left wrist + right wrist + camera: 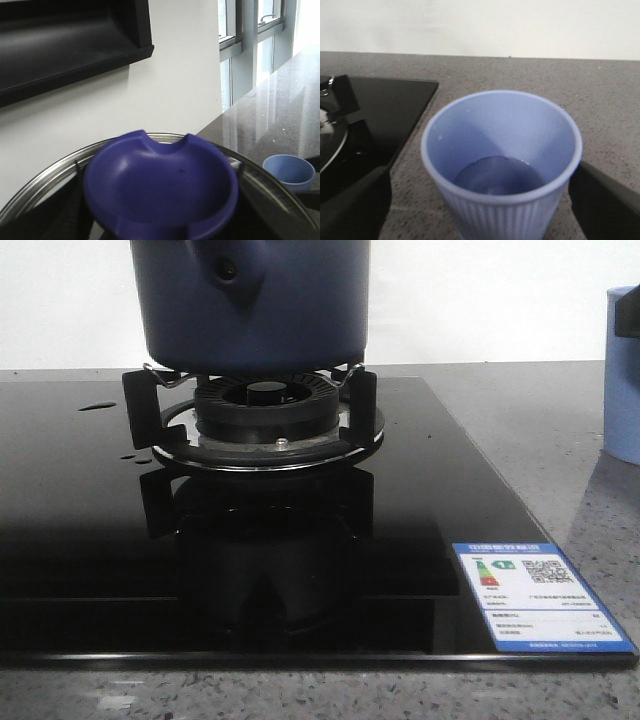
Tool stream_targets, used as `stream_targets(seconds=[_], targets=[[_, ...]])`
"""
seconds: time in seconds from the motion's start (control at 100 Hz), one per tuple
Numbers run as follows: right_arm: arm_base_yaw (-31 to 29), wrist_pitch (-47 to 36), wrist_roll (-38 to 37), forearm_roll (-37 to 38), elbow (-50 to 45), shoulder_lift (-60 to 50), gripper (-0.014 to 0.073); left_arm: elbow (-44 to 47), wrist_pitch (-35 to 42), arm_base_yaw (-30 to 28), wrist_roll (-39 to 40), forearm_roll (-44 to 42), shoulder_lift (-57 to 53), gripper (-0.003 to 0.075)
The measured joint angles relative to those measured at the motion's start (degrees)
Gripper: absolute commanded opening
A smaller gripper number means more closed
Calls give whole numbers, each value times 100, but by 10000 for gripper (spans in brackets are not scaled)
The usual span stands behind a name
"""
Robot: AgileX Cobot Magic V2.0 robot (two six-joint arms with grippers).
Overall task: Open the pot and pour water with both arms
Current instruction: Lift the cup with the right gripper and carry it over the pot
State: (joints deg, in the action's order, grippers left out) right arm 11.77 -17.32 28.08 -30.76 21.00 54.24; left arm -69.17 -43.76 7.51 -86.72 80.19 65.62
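Pot, upper centre: heavy, rigid, matte; grasp handle stub | Left claw unclear | Right claw straddling cup, grip unclear

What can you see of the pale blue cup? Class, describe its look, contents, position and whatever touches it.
The pale blue cup looks like plastic, with a smooth rounded rim and fine vertical ribs down its outside. It stands upright on the speckled grey counter, to the right of the black hob. A little water lies at its bottom. The right gripper has its dark fingers on either side; contact is not clear.
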Motion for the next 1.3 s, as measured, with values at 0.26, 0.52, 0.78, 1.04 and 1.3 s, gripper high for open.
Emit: stream_targets(seconds=[0.26,0.52,0.78,1.04,1.3], targets=[[8,-325,0,-13,0,552,496,0,0,0,0,0,0,302],[34,-368,-33,-27,0,619,156,0,0,0,0,0,0,302],[183,180,-46,-28,454,143,151,0,0,0,0,0,0,302],[428,1451,-46,479,2213,175,151,0,-11,0,0,11,0,302],[835,3279,-46,1230,4099,1090,151,0,-11,0,0,44,0,302]])
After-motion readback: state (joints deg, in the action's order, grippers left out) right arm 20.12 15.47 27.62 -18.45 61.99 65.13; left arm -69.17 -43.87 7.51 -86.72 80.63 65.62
